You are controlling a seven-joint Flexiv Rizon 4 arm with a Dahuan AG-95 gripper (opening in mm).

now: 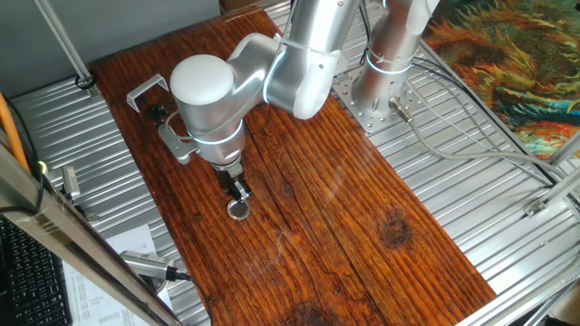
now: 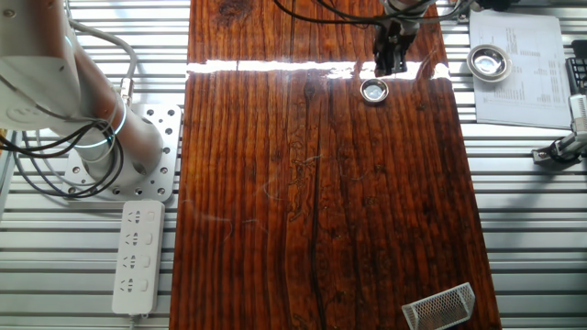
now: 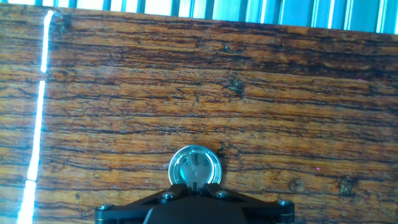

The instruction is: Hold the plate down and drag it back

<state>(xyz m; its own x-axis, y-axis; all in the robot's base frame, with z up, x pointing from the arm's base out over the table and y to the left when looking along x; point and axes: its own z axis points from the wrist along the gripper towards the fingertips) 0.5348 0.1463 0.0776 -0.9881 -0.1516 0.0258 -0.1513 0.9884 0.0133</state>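
gripper poised at the plate on the wooden board

while lying flat on the wooden board (image 1: 362, 226), showing a silvery rim around a darker, reflective centre: the plate (image 1: 238, 210), resting near one long edge of the board, well apart from the arm's base (image 1: 381, 95). pointing down just beside the plate, tips close to its rim in one fixed view: gripper (image 1: 239, 192). appearing again from the other fixed view: plate (image 2: 373, 90) lying directly below the dark gripper (image 2: 389, 69), near the bright glare band crossing the board (image 2: 312, 202). filling the lower middle of the hand view: plate (image 3: 194, 169), partly overlapped by the black gripper body (image 3: 194, 205), fingertips reaching its near rim; contact not resolvable. fingers seeming drawn narrowly together, though opening impossible to tell for certain. sitting at the board's corner behind the arm: grey u-shaped bracket (image 1: 145, 91). lying on a printed sheet (image 2: 518, 69) off the board: a second, larger round metal dish (image 2: 488, 61). resting on the ribbed metal table (image 2: 92, 275): white power strip (image 2: 138, 255). standing at the board's far corner: small perforated metal piece (image 2: 440, 307).
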